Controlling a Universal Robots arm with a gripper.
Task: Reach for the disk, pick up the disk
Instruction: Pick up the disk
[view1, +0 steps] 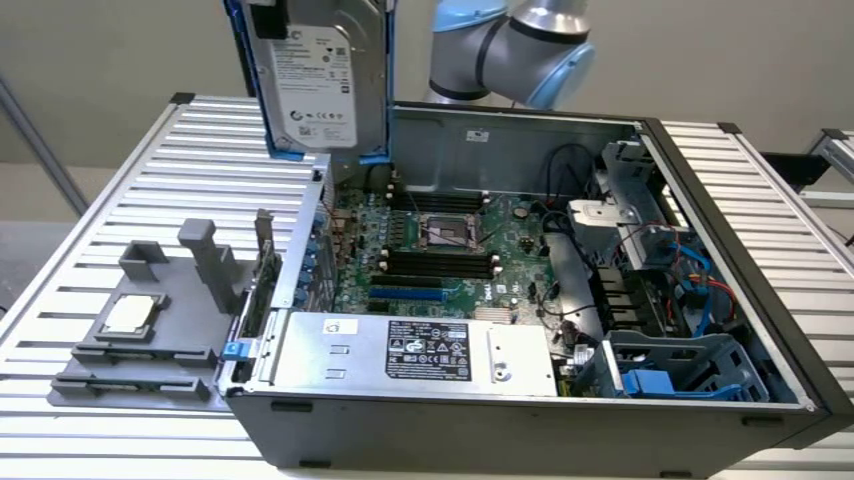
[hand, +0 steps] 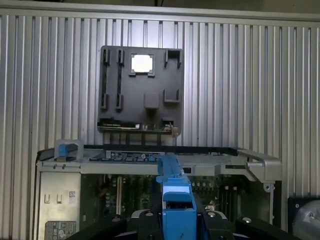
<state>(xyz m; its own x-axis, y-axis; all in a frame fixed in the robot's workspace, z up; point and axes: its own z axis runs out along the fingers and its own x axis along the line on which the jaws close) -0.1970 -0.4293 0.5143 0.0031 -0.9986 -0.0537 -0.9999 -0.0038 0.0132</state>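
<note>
The disk (view1: 314, 85) hangs upright in the air above the back left corner of the open computer case (view1: 534, 420). Its white printed label faces the camera and blue rails run down its edges. My gripper (view1: 310, 12) holds it from above, mostly cut off by the picture's upper edge. In the wrist view the disk (hand: 177, 200) appears edge-on as a blue rail, and my gripper (hand: 177, 222) has its black fingers (hand: 145, 220) pressed on both of its sides. The case and the table lie well beneath.
Inside the case lie the motherboard (view1: 434, 240), a silver power supply with a black label (view1: 414, 350) and a blue drive cage (view1: 667, 375). A grey fixture plate (view1: 140, 330) with a square CPU chip (view1: 130, 314) sits on the slatted table (view1: 200, 170), at the exterior view's left.
</note>
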